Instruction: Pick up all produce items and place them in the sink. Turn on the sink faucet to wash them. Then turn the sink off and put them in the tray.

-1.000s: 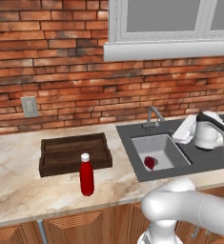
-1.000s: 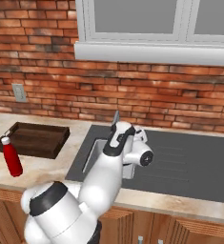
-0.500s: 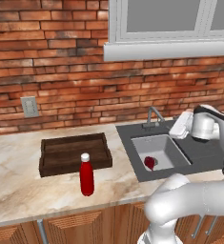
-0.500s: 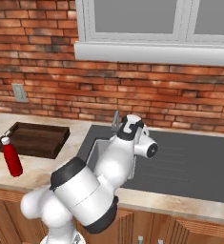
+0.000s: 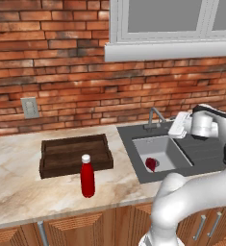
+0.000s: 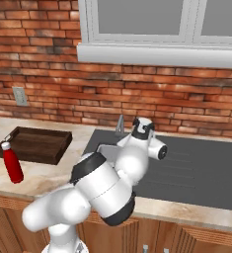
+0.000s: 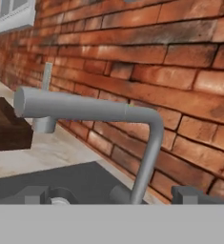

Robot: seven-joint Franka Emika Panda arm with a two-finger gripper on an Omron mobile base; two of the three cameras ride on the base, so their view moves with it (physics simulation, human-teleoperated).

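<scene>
At right of centre in the left base view, the gripper (image 5: 178,129) hangs beside the sink faucet (image 5: 154,116), jaws spread wide and empty. The dark-red produce item (image 5: 151,164) lies in the sink (image 5: 172,153).

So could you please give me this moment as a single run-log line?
stage: reaching for sink faucet | hand: open, empty, beside faucet | produce item: in sink | tray: empty | water: none seen

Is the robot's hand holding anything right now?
No. The hand is open and empty, near the faucet. The red fruit lies in the sink.
</scene>
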